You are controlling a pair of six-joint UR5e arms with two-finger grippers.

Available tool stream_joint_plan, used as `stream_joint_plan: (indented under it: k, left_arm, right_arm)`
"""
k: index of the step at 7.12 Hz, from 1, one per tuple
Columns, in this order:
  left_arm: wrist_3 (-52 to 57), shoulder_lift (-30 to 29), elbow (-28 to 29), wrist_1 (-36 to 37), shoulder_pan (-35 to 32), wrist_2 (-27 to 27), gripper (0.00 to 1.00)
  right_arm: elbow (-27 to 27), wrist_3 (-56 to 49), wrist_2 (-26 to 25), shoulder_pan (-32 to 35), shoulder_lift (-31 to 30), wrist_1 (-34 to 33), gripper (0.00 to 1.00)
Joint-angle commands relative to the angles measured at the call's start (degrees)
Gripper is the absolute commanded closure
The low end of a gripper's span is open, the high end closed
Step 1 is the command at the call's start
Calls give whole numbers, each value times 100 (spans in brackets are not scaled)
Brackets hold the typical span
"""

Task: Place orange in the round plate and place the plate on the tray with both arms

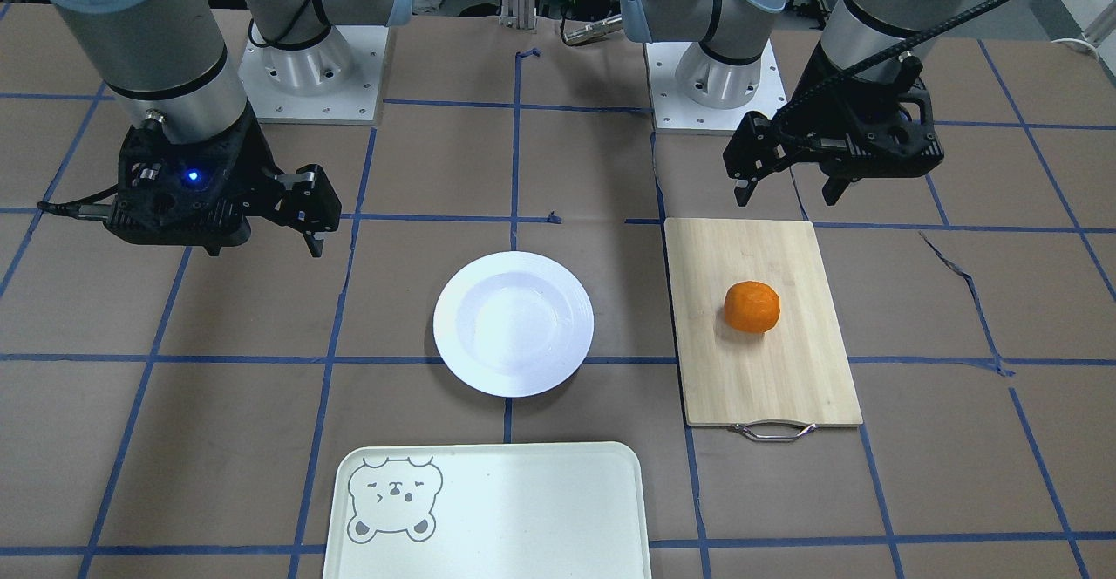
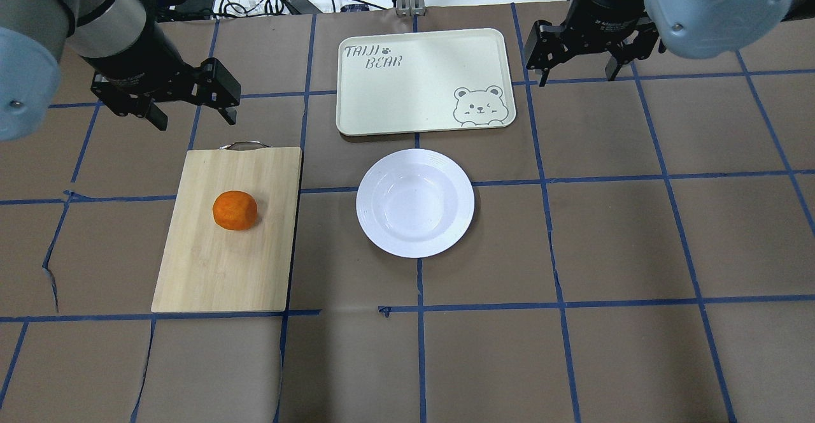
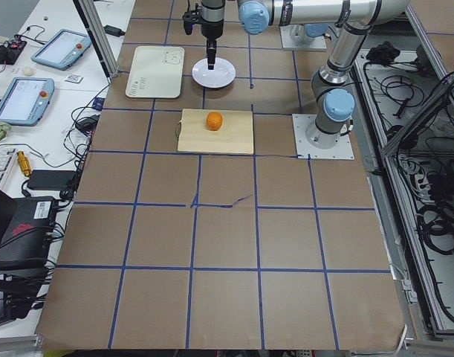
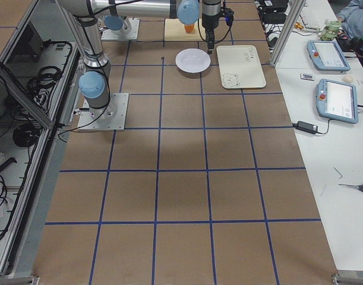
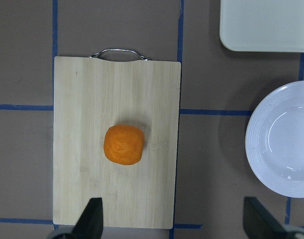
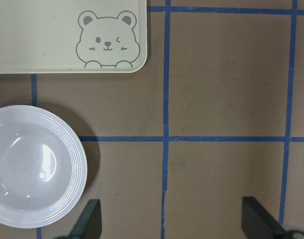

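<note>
From across the desk (image 1: 959,439) we see the orange (image 1: 751,306) resting near the middle of a wooden cutting board (image 1: 767,370). The round plate (image 1: 513,323) lies empty beside the board, and the tray (image 1: 523,509) lies bare, closer to the camera and apart from the plate. The left pincer (image 1: 787,194) hangs over the board's far edge and the right pincer (image 1: 264,243) hangs well off past the plate. Both are released, with nothing between their jaws.

From overhead, the tray shows a raised edge and rounded corners, with its bear face in the corner nearest the plate. A narrow gap separates plate and tray.

The two end-of-desk views are too small to add anything beyond this same layout.

The left wrist view looks straight down on the orange: slightly flattened, with finely dimpled peel, on smooth pale grain. We judge it light and firm with a little give, and apt to roll. A grip from above, across its widest part, should hold it.

The right wrist view shows the plate as glossy white, with fine concentric ridges on its wide rim and a shallow sunken centre. We judge it stiff, slippery and probably breakable — best taken by the rim at opposite sides, one pincer each.
</note>
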Motion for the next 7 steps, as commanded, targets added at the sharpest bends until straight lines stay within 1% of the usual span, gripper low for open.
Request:
stream_joint_plan:
  k: [1, 3, 4, 5, 6, 7]
  left_arm:
    - [61, -126, -67, 4, 151, 29, 0]
    - [61, -266, -618, 4, 807, 29, 0]
    - [44, -345, -943, 160, 1063, 29, 0]
    - [113, -485, -1260, 866, 1092, 38, 0]
    - [305, -635, -1489, 1152, 1092, 30, 0]
    - [307, -767, -1518, 1311, 1084, -23, 0]
  right_arm:
    - [0, 1, -1, 0, 0, 0, 0]
    - [0, 1, -1, -9, 0, -9, 0]
    - [0, 1, -1, 0, 0, -9, 0]
    - [0, 1, -1, -9, 0, 0, 0]
    - [0, 1, -1, -9, 0, -9, 0]
    - [0, 1, -1, 0, 0, -9, 0]
